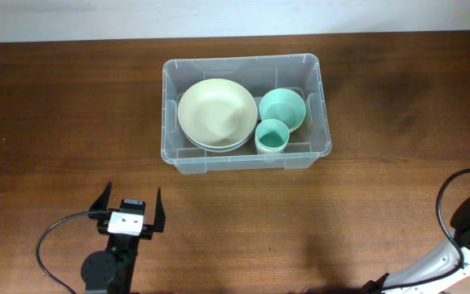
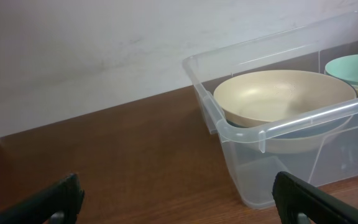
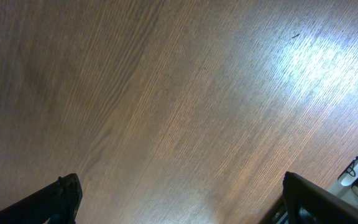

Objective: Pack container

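Toward the far middle of the brown wooden table sits the container, a large clear plastic bin with rounded corners and a thick rim. One long side faces the robot.

Inside it, on the left, a wide cream bowl rests on a paler bowl whose edge just shows beneath it. On the right, a teal bowl stands at the back. A smaller teal cup stands just in front of it, close enough that they may touch. All the dishes are upright within the walls. No lid is in view.

No loose dish shows anywhere on the table, so the packing looks finished or very nearly so. Anything left to pack would lie outside these views.

Near the front edge, the left hand hovers to the left of the container and well apart from it. Its fingers are spread wide and hold nothing, and its camera looks toward the container's near left corner. The right hand is off at the front right. Its fingers are likewise spread wide and empty, with only bare wood between them.
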